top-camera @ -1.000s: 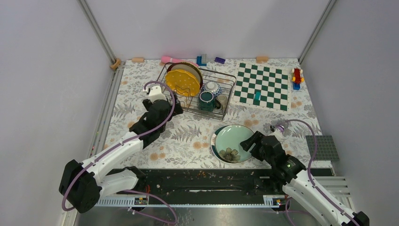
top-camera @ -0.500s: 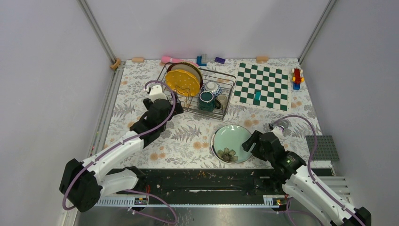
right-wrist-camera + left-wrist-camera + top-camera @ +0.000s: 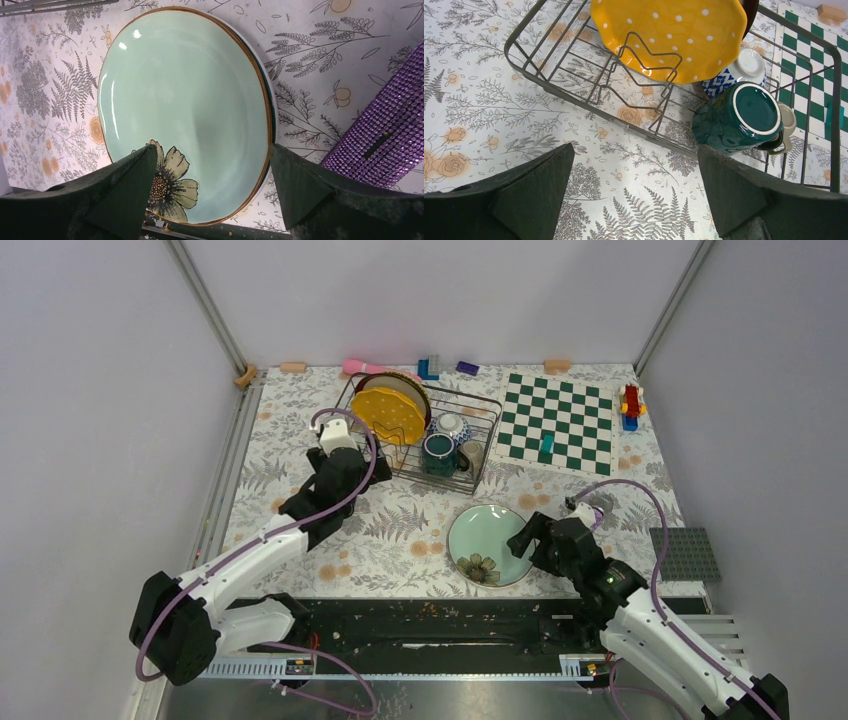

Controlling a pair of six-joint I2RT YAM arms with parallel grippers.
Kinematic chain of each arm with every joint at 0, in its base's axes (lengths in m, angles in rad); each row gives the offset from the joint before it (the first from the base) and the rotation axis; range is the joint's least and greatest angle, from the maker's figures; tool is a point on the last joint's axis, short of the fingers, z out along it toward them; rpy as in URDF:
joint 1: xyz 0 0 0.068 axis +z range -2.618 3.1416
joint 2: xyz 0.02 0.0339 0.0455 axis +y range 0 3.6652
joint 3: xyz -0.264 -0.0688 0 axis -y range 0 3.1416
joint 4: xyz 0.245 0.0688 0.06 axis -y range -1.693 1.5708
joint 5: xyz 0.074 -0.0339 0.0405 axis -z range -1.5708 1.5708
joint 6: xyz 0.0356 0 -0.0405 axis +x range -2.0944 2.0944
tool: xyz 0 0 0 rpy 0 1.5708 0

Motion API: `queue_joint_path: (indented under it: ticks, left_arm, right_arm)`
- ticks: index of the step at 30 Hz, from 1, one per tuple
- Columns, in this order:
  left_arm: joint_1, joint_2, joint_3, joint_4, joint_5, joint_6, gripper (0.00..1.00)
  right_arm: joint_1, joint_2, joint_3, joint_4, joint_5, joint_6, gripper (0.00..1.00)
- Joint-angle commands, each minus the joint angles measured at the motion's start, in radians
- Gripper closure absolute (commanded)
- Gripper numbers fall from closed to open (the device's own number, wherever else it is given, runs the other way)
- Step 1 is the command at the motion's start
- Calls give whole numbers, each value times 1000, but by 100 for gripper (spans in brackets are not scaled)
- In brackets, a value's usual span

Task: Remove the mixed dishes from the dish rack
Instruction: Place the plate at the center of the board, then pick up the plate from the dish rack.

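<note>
Left gripper (image 3: 635, 155), spread and empty, hovers nearer the dish rack (image 3: 835, 100) than the open right gripper (image 3: 212, 155); the yellow plate (image 3: 674, 30) stands on edge just ahead, inside.

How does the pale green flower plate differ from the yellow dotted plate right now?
The pale green plate lies face up on the table, outside the dish rack; the yellow plate stands on edge between the rack's tines. The green plate has a smooth brown-edged rim and one painted flower; the yellow plate has a wavy rim and white dots. Both are glossy, roundish plates.
</note>
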Motion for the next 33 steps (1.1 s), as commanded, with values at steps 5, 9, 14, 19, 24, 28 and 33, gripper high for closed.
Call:
queue_joint_path:
  ticks: [5, 9, 14, 19, 24, 28, 33]
  left_arm:
    - [-1, 65, 114, 0, 17, 12, 1]
    - [3, 104, 161, 54, 48, 173, 1]
    - [83, 159, 284, 151, 417, 545, 1]
    - [186, 233, 498, 14, 958, 896, 1]
    - [257, 290, 678, -321, 1213, 1287, 1]
    - [336, 389, 870, -699, 1312, 1562, 1]
    - [390, 496, 971, -867, 1224, 1761, 1]
  right_arm:
    - [1, -70, 38, 9, 57, -94, 1]
    - [1, -106, 39, 10, 60, -133, 1]
    - [0, -121, 29, 54, 30, -180, 1]
    - [1, -113, 29, 78, -39, -232, 1]
    - [1, -125, 32, 76, -58, -269, 1]
    - [1, -133, 34, 76, -84, -288, 1]
    - [0, -126, 43, 51, -95, -303, 1]
